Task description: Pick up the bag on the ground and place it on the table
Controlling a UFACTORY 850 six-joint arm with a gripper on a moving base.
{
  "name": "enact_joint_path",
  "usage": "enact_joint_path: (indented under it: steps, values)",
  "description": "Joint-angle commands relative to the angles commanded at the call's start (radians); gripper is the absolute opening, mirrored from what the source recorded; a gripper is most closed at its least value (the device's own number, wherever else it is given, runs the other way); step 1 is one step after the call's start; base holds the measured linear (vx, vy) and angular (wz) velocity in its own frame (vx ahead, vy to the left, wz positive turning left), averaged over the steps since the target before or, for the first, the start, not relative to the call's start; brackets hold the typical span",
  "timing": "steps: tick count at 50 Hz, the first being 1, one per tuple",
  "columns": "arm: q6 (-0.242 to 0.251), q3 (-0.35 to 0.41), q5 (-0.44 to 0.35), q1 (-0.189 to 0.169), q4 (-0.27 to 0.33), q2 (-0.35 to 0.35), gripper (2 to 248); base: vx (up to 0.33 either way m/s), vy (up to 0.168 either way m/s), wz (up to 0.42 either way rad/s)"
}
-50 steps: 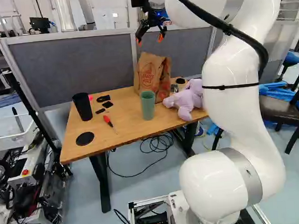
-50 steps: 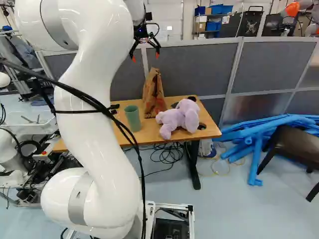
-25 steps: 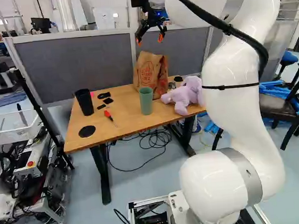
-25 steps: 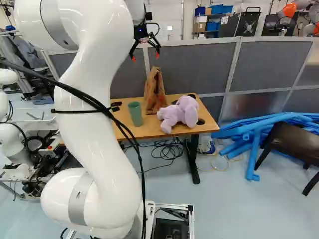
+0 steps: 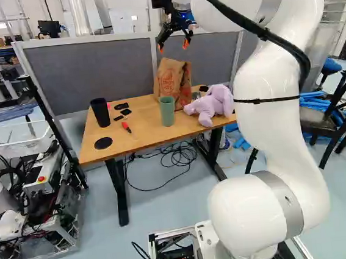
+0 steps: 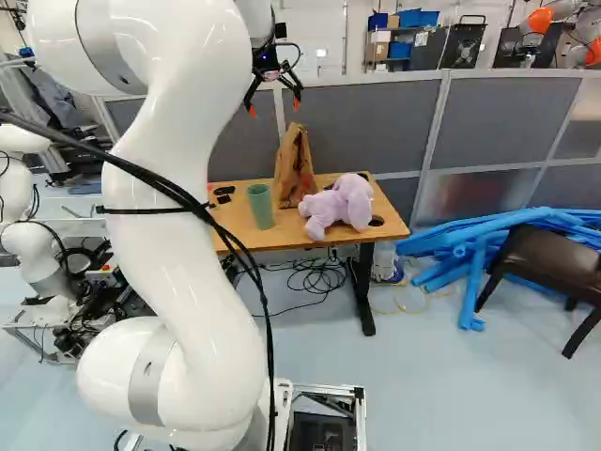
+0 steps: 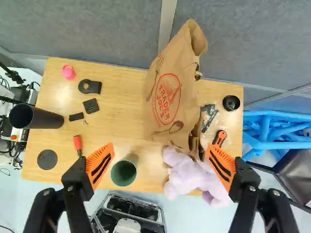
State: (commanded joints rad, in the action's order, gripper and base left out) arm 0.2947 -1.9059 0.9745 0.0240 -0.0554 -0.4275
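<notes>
The base (image 6: 329, 389) is backing away from the worktop (image 5: 144, 117), where the bag (image 7: 167, 97) is standing upright.
The arm (image 5: 269, 114) is keeping its pose, the tool (image 5: 173, 45) hanging wide and empty above; the placing is looking finished, leaving only the retreat.

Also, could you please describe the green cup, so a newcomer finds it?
Find the wooden table before the grey partition. The cup stands near its front edge, beside a purple plush toy. It is green; the other cup is black.
</notes>
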Motion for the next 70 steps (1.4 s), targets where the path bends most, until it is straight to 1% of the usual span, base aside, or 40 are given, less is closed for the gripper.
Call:
enact_joint_path:
  steps: [60,70]
  values:
    - [0.0,0.0,0.0,0.0,0.0,0.0,247,-0.126,-0.002,0.007]
    - [0.0,0.0,0.0,0.0,0.0,0.0,247,-0.035,-0.001,0.002]
